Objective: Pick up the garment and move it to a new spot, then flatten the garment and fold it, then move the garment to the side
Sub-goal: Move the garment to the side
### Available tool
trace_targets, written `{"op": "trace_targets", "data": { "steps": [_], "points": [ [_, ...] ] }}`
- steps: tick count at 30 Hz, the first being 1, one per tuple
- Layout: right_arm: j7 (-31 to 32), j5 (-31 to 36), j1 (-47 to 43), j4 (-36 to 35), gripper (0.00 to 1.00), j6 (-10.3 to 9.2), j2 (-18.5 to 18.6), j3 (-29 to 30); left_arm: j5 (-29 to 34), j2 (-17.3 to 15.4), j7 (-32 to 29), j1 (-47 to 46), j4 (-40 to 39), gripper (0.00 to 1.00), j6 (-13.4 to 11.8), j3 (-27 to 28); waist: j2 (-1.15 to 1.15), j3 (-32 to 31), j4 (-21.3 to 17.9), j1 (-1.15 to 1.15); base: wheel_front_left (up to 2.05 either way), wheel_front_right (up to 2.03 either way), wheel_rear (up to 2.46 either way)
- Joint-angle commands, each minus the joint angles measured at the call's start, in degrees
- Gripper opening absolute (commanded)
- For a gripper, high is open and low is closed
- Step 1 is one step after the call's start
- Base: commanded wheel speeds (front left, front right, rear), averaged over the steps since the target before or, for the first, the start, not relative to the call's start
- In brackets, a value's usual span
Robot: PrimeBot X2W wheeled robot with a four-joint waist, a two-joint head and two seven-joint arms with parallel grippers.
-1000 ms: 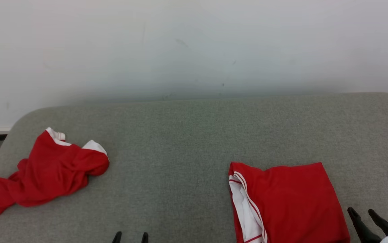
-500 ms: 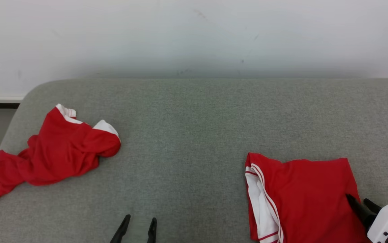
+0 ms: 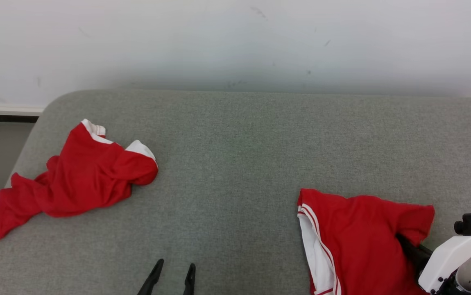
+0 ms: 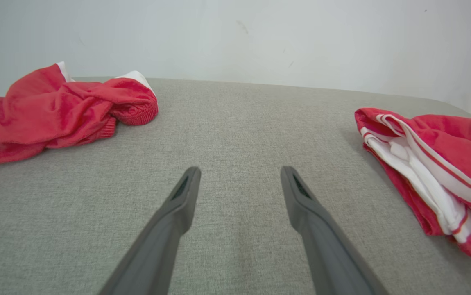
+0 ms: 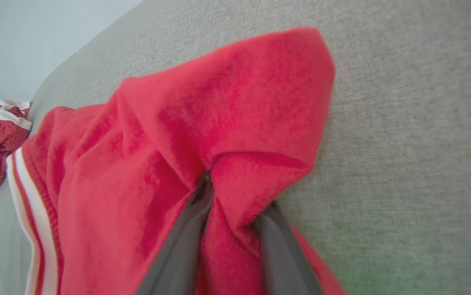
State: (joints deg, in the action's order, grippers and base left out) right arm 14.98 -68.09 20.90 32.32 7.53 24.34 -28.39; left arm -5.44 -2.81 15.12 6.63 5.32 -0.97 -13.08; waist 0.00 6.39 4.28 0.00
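The right pincer point(image 5: 235, 196) has its two dark fingers closed narrowly on a bunched ridge of the folded red garment point(image 3: 358, 233), with the cloth pinched between them and tented up above the tips. The grip is at the garment's right edge, where the red fabric is drawn into creases and one corner stands up off the surface. The rest of the garment lies flat on the right part of the grey fabric-covered desk point(image 3: 235, 164), its white lining and red-and-white striped band showing along its left edge. The left pincer point(image 4: 239, 172) hovers over bare grey fabric near the front middle, fingers spread wide and holding nothing. Well apart, at the far left of the desk, a crumpled red garment point(image 3: 84, 180) with white trim lies in a heap. A pale wall point(image 3: 235, 41) runs behind the desk.
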Motion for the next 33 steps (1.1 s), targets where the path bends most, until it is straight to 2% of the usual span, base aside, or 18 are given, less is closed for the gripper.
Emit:
{"op": "trace_targets", "data": {
  "steps": [1, 7, 11, 18, 20, 26, 33],
  "points": [
    [-1.0, -0.8, 0.2, -1.0, 0.0, -0.08, 0.4, -1.1, -0.5, -0.2, 0.0, -0.2, 0.0, 1.0, -0.2, 0.1, 0.0, -0.2, -0.1, 0.0, 0.0, 0.0, 0.0],
    [-4.3, -1.0, 2.3, -3.8, 0.0, -0.08, 3.2, -4.5, -1.3, -0.2, 0.0, 0.4, -1.0, 1.0, -1.0, -0.1, 0.0, 0.1, -2.3, 0.0, 0.0, 0.0, 0.0],
    [-6.1, 1.1, 5.0, -1.7, 0.0, -0.09, 5.8, -6.3, -1.0, -0.2, 0.0, -0.6, -1.3, 1.0, -0.7, -0.2, 0.0, 1.1, -5.0, 0.0, 0.0, 0.0, 0.0],
    [-11.0, 7.2, 14.3, 7.8, 0.0, -0.09, 8.8, -5.5, 0.8, -0.2, 0.0, -4.4, -2.5, 1.0, 1.0, 0.5, 0.0, 6.3, -8.8, 0.0, 0.0, 0.0, 0.0],
    [-12.1, 8.2, 15.9, 9.5, 0.0, -0.1, 9.2, -5.0, 1.2, -0.2, 0.0, -5.1, -2.8, 1.0, 1.4, 0.5, 0.0, 7.3, -9.0, 0.0, 0.0, 0.0, 0.0],
    [-18.0, 13.6, 26.5, 20.7, 0.0, -0.1, 10.8, -1.2, 3.5, -0.3, 0.0, -10.0, -4.8, 1.0, 3.7, -0.2, 0.0, 13.7, -9.4, 0.0, 0.0, 0.0, 0.0],
    [-21.2, 17.8, 34.0, 28.8, 0.0, -0.09, 9.4, -0.2, 4.4, -0.6, 0.0, -12.2, -6.5, 1.0, 4.9, -1.7, 0.0, 17.1, -10.6, 0.0, 0.0, 0.0, 0.0]
  ]
}}
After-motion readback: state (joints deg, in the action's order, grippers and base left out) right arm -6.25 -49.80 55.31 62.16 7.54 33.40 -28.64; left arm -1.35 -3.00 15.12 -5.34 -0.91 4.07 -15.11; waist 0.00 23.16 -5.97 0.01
